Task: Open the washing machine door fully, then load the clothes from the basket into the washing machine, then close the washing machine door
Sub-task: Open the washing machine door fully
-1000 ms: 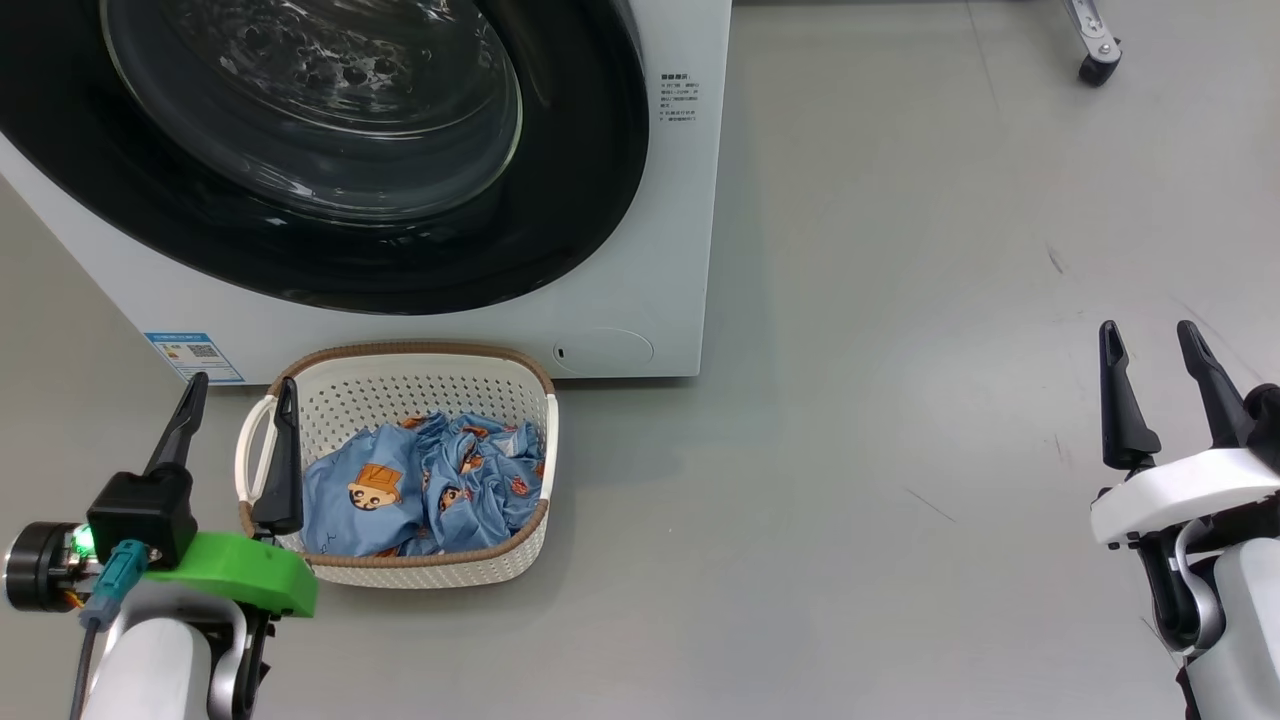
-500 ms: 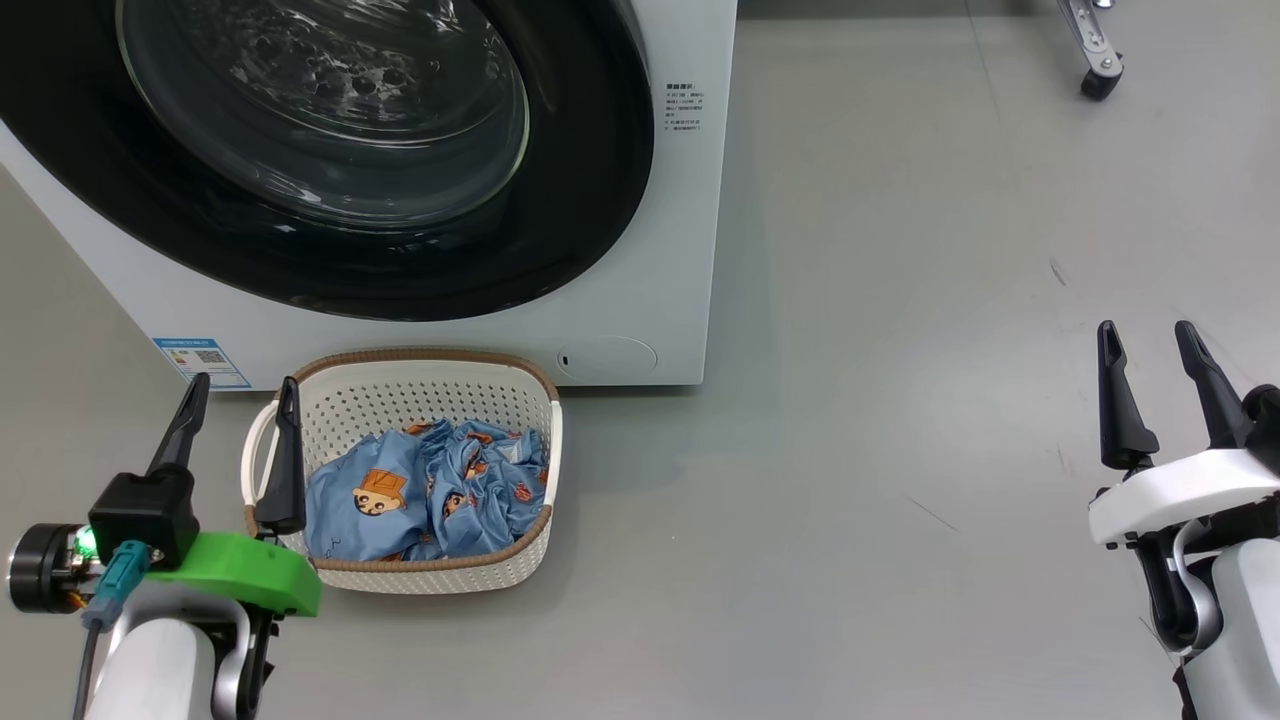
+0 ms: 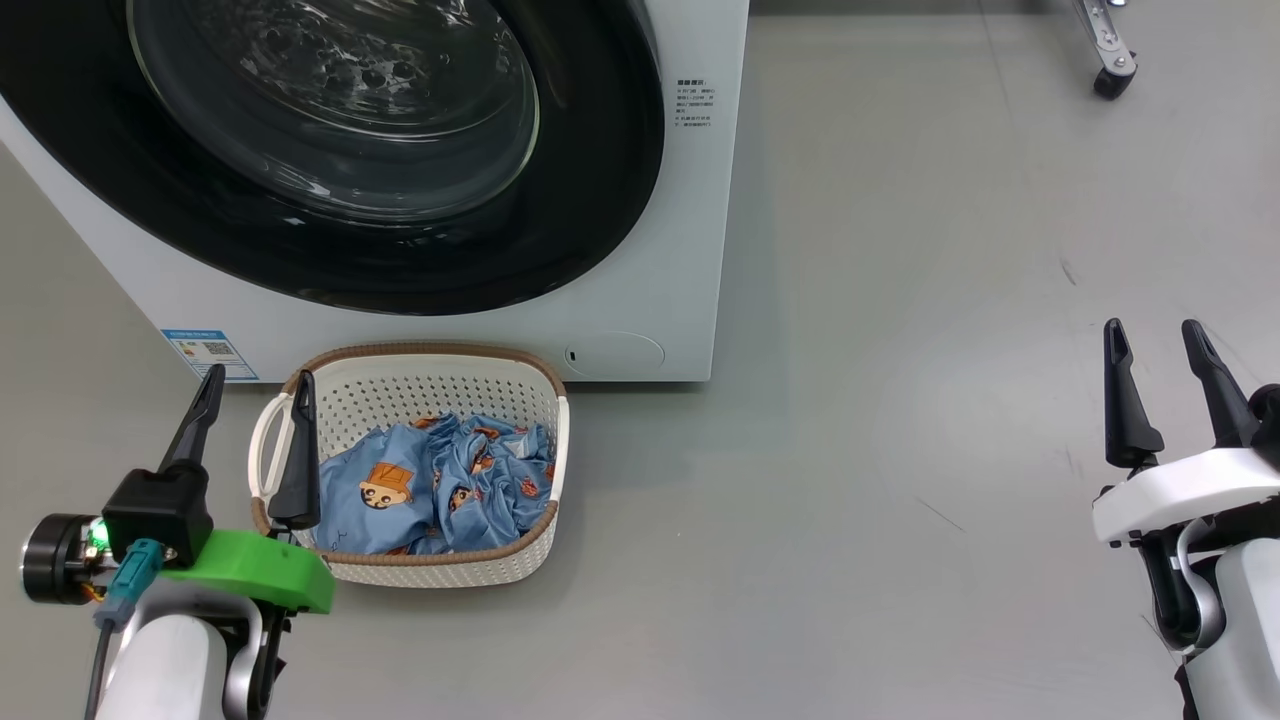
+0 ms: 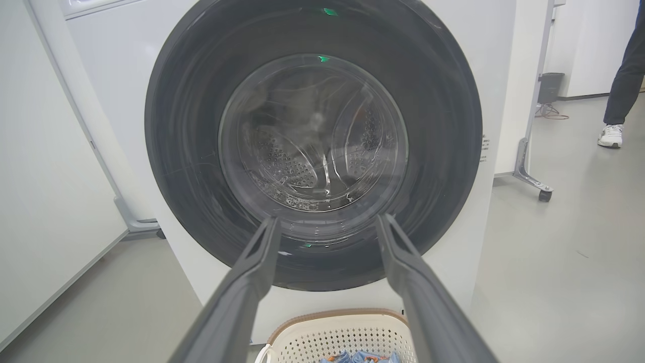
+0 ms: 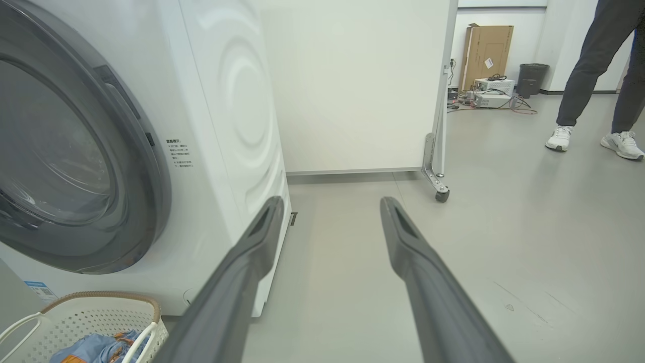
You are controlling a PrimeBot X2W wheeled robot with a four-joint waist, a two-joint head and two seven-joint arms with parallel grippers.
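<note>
Change: your head camera drifted slightly; your left gripper also moved slightly.
Left gripper [image 3: 260, 375]: spread, empty, by the basket [image 3: 420, 350], at its left rim.
Right gripper [image 3: 1150, 325]: spread, empty, far right.
Clothes [image 3: 440, 490]: in basket, before the shut washing machine door [image 3: 600, 200].

Pale grey floor [image 5: 504, 242] all round, lightly scuffed, evenly lit. Straight ahead of the right pincer [image 5: 331, 201] stands a white partition panel [image 5: 352, 85] on a castor foot [image 5: 442, 195]. Beyond it to the right are a cardboard box [image 5: 486, 50], a dark bin [image 5: 533, 75] and cables [image 5: 524, 108]. Far right, a person [image 5: 584, 65] in white trainers. Left of the left pincer [image 4: 327, 219], another white panel [image 4: 45, 151].
</note>
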